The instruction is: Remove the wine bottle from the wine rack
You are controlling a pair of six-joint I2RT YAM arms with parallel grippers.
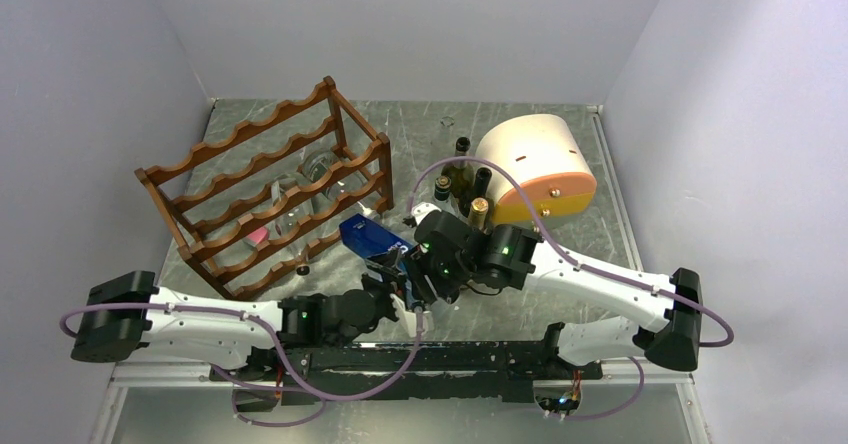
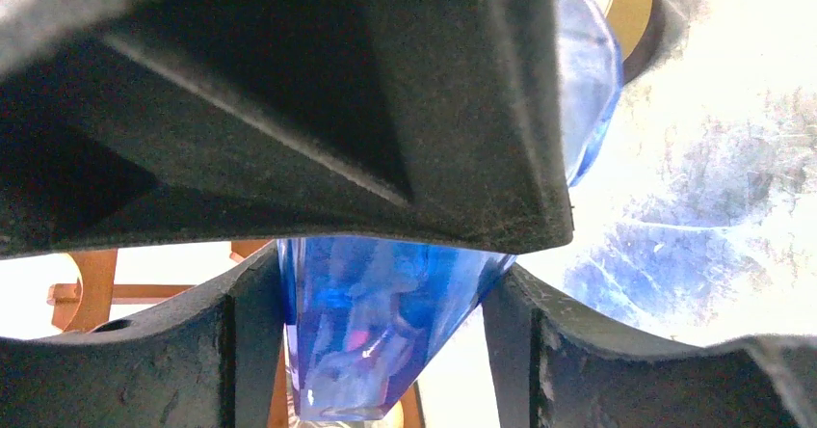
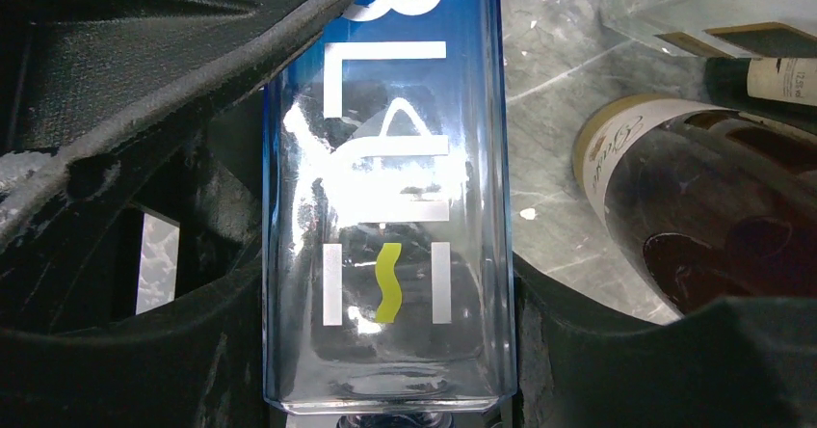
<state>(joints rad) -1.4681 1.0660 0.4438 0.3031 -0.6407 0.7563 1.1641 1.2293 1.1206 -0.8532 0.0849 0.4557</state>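
Observation:
A blue square-sided glass bottle (image 1: 368, 236) with white lettering is held tilted just in front of the right end of the reddish-brown wooden wine rack (image 1: 250, 134), off its rails. My left gripper (image 1: 398, 286) is shut on it; in the left wrist view the blue bottle (image 2: 371, 332) is pinched between the fingers (image 2: 241, 351). My right gripper (image 1: 415, 259) is also shut on it; in the right wrist view the bottle (image 3: 385, 187) fills the gap between the fingers (image 3: 597, 361), near its shoulder.
Clear bottles (image 1: 318, 169) lie in the rack's lower tiers. A cream-and-orange drum-shaped box (image 1: 535, 159) stands at the back right, with several dark bottles (image 1: 465, 189) beside it. A dark labelled bottle (image 3: 694, 216) stands right of my right gripper.

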